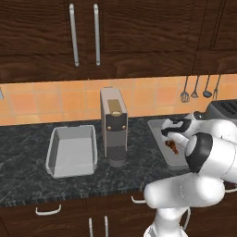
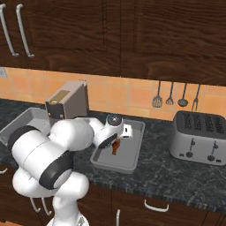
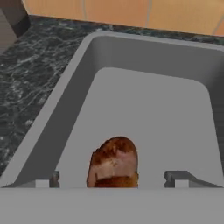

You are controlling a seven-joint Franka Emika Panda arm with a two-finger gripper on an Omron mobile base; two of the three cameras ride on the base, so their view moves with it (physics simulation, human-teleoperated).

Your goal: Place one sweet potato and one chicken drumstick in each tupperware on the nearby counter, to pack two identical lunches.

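A glossy orange-brown chicken drumstick (image 3: 114,161) lies on the floor of the right tupperware (image 3: 148,109), a light-grey tray on the dark counter (image 1: 23,178). My gripper (image 3: 114,179) hangs just above it, open, with the fingertips (image 3: 54,179) standing wide on either side and clear of the meat. From the base views the gripper (image 1: 169,135) (image 2: 117,140) is over the drumstick (image 1: 171,147) (image 2: 115,148) inside that tray (image 1: 155,124) (image 2: 132,164). A second tupperware (image 1: 71,152) (image 2: 21,120) sits to the left with nothing in it. The sweet potato is out of view.
A tall grey coffee machine (image 1: 114,127) (image 2: 66,103) stands between the two trays. A silver toaster (image 2: 196,137) (image 1: 224,109) sits right of the right tray. Utensils (image 2: 170,97) hang on the tiled wall. Dark cabinets overhang the counter.
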